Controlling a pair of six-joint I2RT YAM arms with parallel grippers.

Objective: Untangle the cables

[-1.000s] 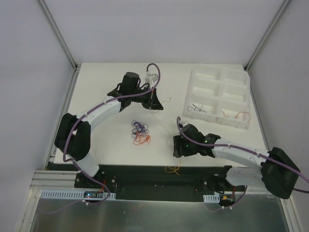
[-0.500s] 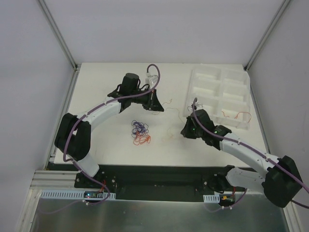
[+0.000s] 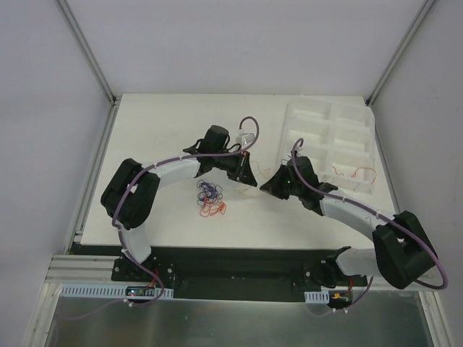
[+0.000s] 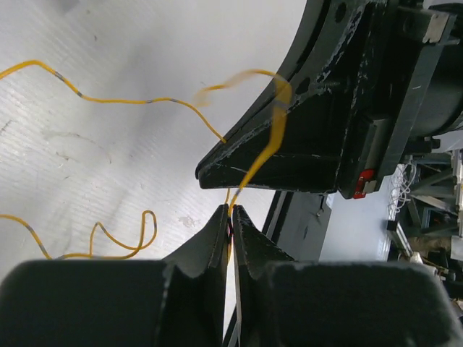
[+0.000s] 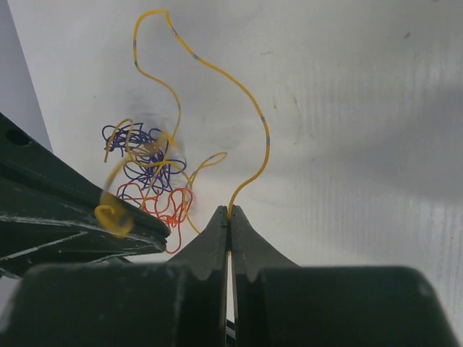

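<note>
A thin yellow cable (image 5: 249,97) curls over the white table. Each end is pinched by a gripper. My left gripper (image 4: 231,213) is shut on one end of it, with the yellow cable (image 4: 130,100) trailing off to the left. My right gripper (image 5: 230,212) is shut on the other end. In the top view the left gripper (image 3: 249,179) and right gripper (image 3: 265,186) nearly meet tip to tip at mid-table. A small bunch of purple-blue cables (image 5: 145,155) and orange-red cables (image 5: 163,204) lies just left of them, seen from above as a knot (image 3: 210,199).
A white compartmented tray (image 3: 318,119) stands at the back right, with a red-orange strand (image 3: 354,172) in its near right compartment. The right gripper crosses the tray's near left corner. Grey walls close in the table's sides.
The left gripper came down a little at mid-table with the yellow cable. The right gripper rose from the near edge to meet it and shut on the cable's other end.
</note>
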